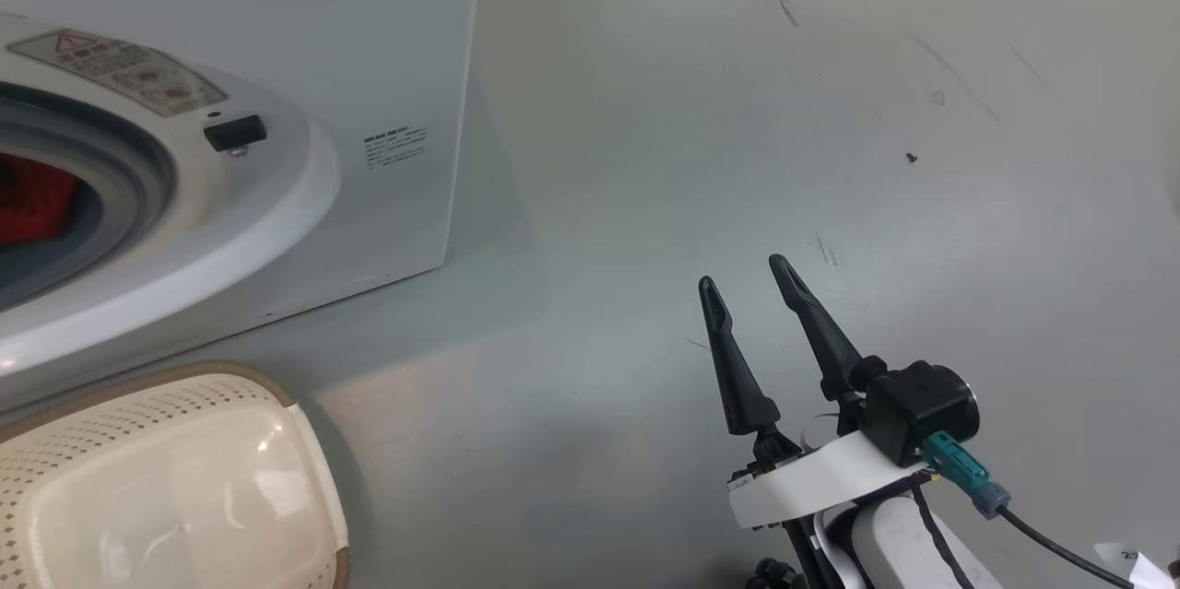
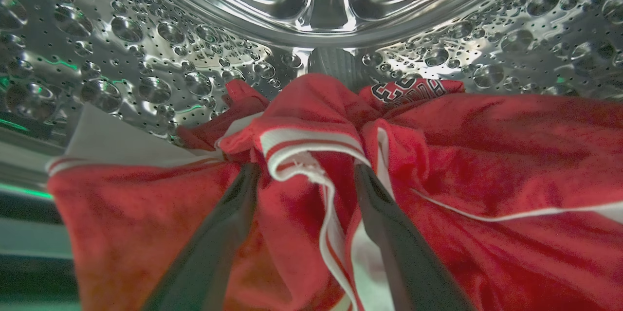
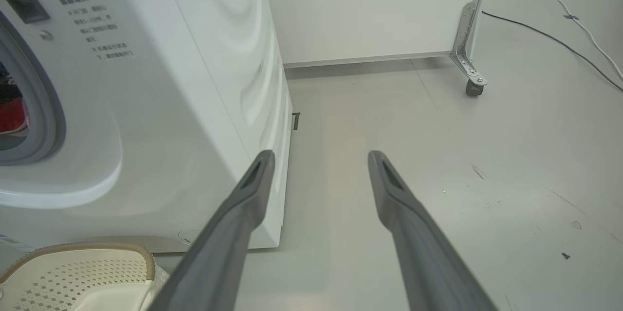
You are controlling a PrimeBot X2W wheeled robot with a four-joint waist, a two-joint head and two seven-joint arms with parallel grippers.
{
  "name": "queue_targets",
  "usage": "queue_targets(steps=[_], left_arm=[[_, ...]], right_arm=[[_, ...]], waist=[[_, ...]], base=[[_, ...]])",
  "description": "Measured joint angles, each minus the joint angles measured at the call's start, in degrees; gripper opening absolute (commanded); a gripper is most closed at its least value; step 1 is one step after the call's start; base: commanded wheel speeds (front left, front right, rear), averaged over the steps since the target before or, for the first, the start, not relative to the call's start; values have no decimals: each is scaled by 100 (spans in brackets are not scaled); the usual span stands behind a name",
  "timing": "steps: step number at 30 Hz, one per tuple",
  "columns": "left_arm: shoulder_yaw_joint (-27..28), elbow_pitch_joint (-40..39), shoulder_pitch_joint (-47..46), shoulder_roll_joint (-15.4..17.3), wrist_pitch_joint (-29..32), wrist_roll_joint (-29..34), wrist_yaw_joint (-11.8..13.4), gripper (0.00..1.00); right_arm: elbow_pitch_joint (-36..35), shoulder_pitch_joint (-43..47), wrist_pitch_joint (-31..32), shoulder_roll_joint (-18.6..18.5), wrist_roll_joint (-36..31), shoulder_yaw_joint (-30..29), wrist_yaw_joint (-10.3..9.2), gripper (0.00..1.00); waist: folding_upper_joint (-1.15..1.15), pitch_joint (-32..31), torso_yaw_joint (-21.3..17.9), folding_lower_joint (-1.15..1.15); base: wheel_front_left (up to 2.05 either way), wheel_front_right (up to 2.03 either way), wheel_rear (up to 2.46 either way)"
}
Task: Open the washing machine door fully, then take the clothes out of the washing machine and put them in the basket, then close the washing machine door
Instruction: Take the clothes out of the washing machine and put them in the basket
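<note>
My left gripper (image 2: pixel 306 171) straddles a fold of clothes (image 2: pixel 486 155) in the drum (image 2: pixel 146 58), wide open, gripping nothing. My right gripper (image 1: pixel 743 276), at five o'clock, gapes empty.

The washer (image 1: pixel 387 64) runs off the head view's left edge, cutting its drum mouth; the clothes (image 1: pixel 32 197) show there as a red sliver. The basket (image 1: pixel 138 469) is cropped at the near left corner. The print (image 1: pixel 395 147) on the washer's side is too small to read. In the drum, the tips of the left fingers (image 2: pixel 224 233) show in front of red folds, and a fold hides half the badge (image 2: pixel 409 91).
</note>
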Motion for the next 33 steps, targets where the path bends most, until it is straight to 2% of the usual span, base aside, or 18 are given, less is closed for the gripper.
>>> queue_targets(steps=[9,10,11,12,13,19,26,33], left_arm=[[-30,322,-274,41,52,43,18,100],[-35,368,-304,41,73,43,18,77],[-51,419,-328,41,93,43,18,33],[-62,448,-341,41,98,43,16,6],[-69,471,-349,41,98,43,16,0],[-156,635,-408,-20,21,101,3,0],[-290,675,-512,-136,-378,212,-168,0],[-415,724,-513,-454,-854,279,-271,0]], right_arm=[[-13,-4,0,1,8,10,-14,100],[-13,-8,0,1,8,12,-46,100],[-13,-13,0,1,8,12,-47,100],[-13,-20,0,0,8,13,-47,100],[-15,-31,0,1,8,16,-47,100],[-19,-60,0,0,8,-12,-54,100],[-2,-146,0,0,8,-113,-56,100],[125,-150,0,0,5,-255,-57,100]], waist=[[0,70,-34,0],[0,75,-35,0],[0,78,-35,0],[0,79,-34,0],[0,80,-33,0],[0,60,11,0],[0,-68,144,0],[0,-291,342,0]], base=[[0,0,0],[0,0,0],[0,0,0],[0,0,0],[0,0,0],[0,0,0],[0,0,0],[0,0,0]])
